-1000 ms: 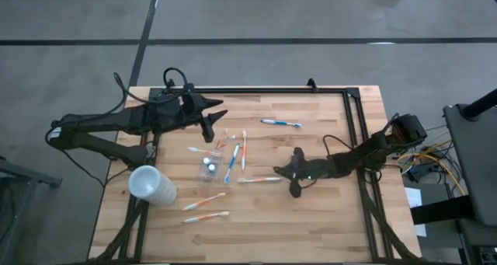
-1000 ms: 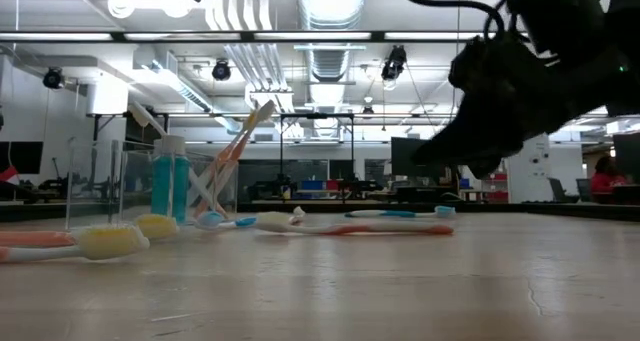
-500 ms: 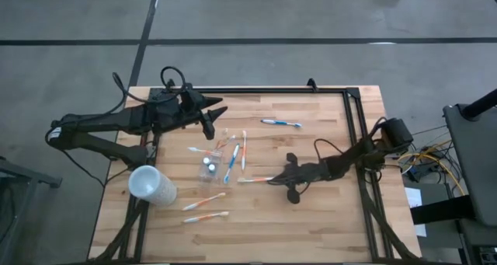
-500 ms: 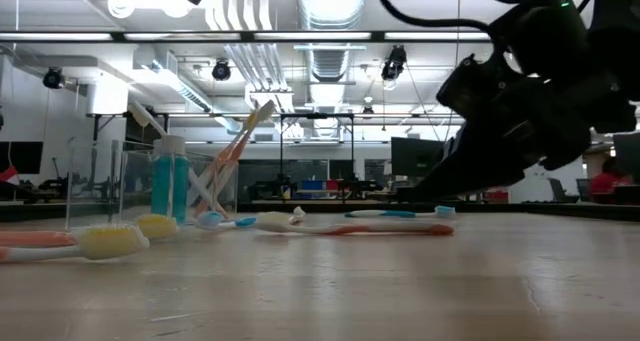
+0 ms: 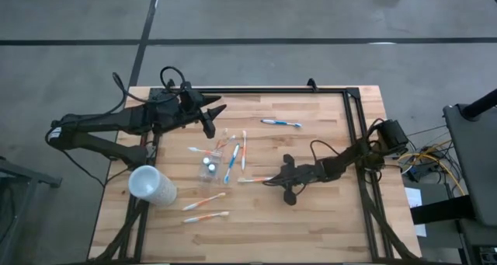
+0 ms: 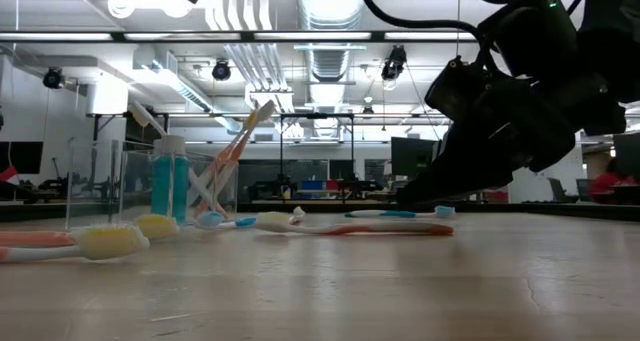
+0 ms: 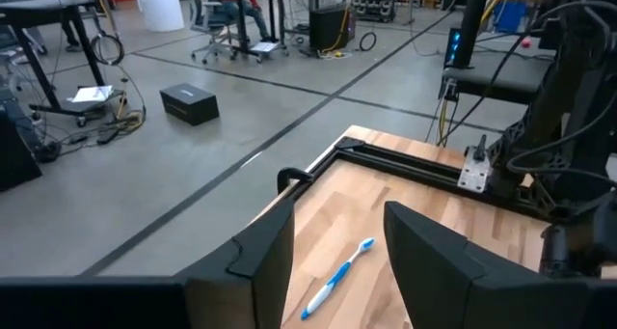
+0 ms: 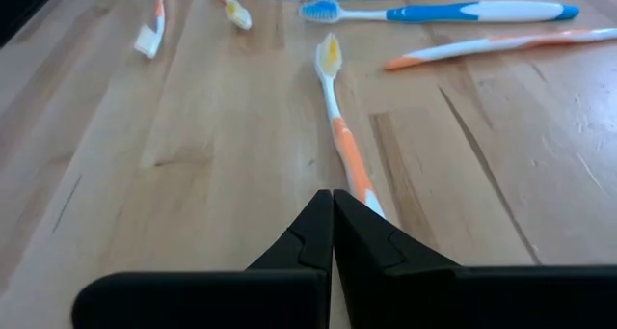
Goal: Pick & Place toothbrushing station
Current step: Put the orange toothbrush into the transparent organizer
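Right gripper (image 8: 333,205) closed, empty, low over orange toothbrush (image 8: 342,136). Left gripper (image 5: 208,117) open, high above table's back part.

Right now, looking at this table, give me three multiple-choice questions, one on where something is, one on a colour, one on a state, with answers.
1. Where does the frosted cup lie?
A. Near the table's left edge
B. At the table's right edge
C. Between the two tools

2. What colour is the handle of the toothbrush just ahead of the right tool?
A. Green
B. Orange and white
C. Black

3. How does the right tool stand?
A. Wide open
B. Shut on the cup
C. Shut, holding nothing

Answers: 1 A, the high view shows the cup at the left edge, below the left arm. 2 B, the right wrist view shows an orange and white handle with a yellowish head. 3 C, its fingers meet with nothing between them.
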